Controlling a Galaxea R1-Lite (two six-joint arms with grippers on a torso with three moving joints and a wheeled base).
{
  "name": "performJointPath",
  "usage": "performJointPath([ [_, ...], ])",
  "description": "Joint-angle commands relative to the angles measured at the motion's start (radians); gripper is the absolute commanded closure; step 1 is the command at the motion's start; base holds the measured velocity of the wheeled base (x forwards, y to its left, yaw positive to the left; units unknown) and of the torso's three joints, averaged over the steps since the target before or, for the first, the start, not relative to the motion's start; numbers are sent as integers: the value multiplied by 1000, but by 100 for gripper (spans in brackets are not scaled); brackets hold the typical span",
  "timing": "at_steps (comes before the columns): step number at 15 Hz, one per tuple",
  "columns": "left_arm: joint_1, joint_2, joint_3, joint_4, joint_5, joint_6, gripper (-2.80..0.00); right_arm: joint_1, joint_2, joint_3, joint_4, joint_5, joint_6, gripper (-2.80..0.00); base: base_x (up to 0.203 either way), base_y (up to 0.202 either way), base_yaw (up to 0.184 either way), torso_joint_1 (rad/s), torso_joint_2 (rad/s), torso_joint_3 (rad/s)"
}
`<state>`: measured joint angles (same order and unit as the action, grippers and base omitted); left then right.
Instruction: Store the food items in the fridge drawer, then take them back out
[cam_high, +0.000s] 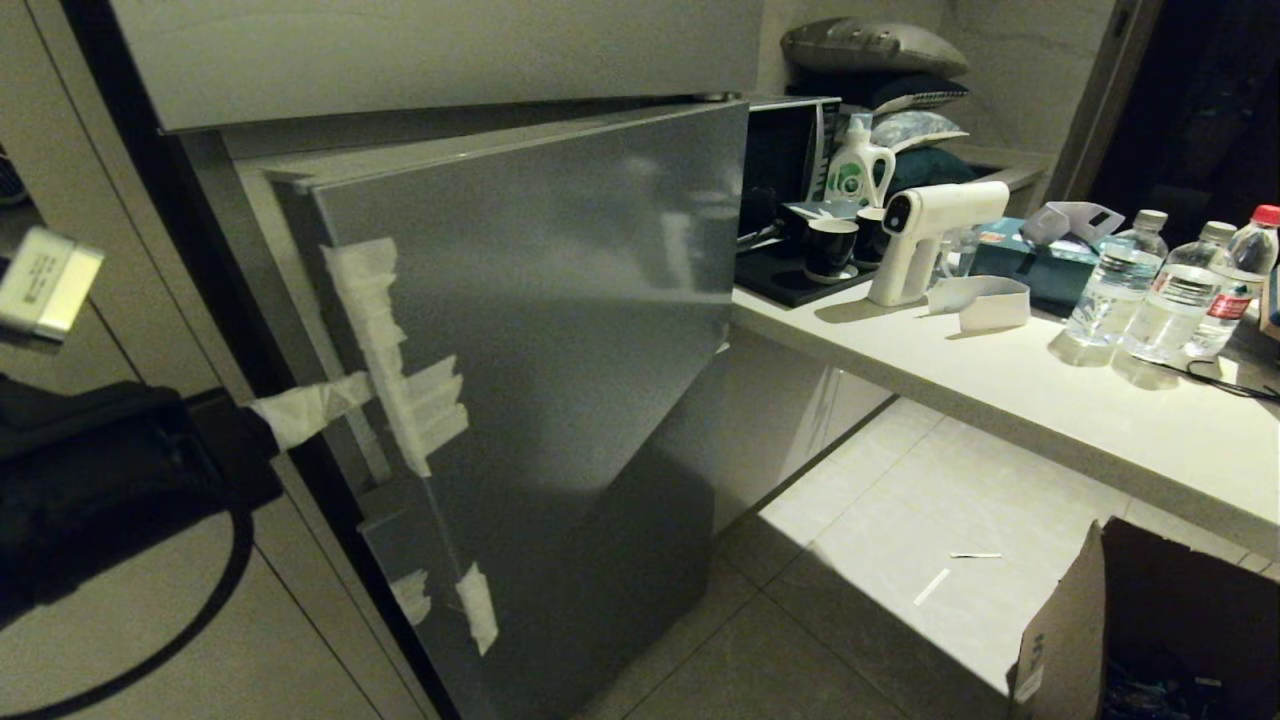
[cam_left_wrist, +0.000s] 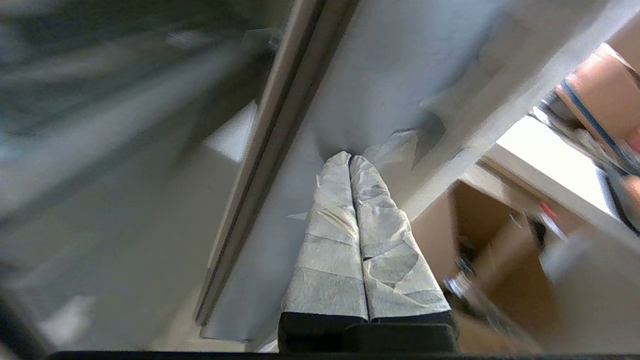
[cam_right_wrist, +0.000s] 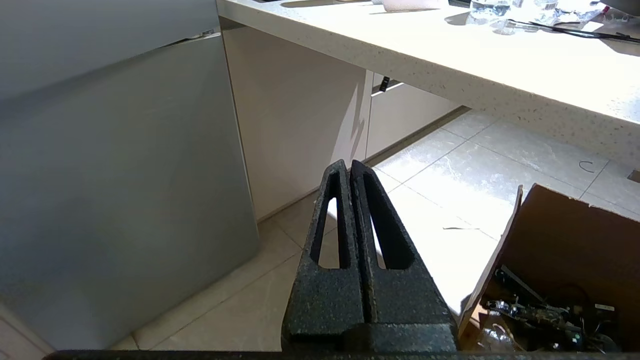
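The food items are out of view, and the fridge drawer shows only blurred in the left wrist view, behind a grey steel fridge door (cam_high: 560, 350) that stands partly swung out. My left gripper (cam_high: 355, 388), its fingers wrapped in white tape, reaches in from the left to the door's taped edge. In the left wrist view this gripper (cam_left_wrist: 349, 158) is shut with nothing between the fingers, and its tips rest against the grey door panel (cam_left_wrist: 365, 90) beside a scrap of tape (cam_left_wrist: 397, 145). My right gripper (cam_right_wrist: 348, 165) is shut and empty, hanging low over the floor tiles (cam_right_wrist: 450, 185).
A white counter (cam_high: 1000, 390) on the right carries water bottles (cam_high: 1115, 280), a white spray gun (cam_high: 925, 235), cups and a microwave. An open cardboard box (cam_high: 1150, 630) stands on the floor at the lower right. White cabinet fronts (cam_high: 120, 620) lie left of the fridge.
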<state>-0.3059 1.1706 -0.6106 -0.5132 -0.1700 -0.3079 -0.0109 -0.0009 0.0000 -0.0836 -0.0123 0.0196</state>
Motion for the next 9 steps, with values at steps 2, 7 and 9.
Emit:
performJointPath([
  [2,-178,-40,12,-4,76,-2,0,0,1,29,-1,0,0,0,0,0,0,0,0,0],
  [7,-298,-92,13,1,142,6,0,0,1,29,-1,0,0,0,0,0,0,0,0,0],
  [9,-298,-172,17,14,217,23,0,0,0,30,-1,0,0,0,0,0,0,0,0,0],
])
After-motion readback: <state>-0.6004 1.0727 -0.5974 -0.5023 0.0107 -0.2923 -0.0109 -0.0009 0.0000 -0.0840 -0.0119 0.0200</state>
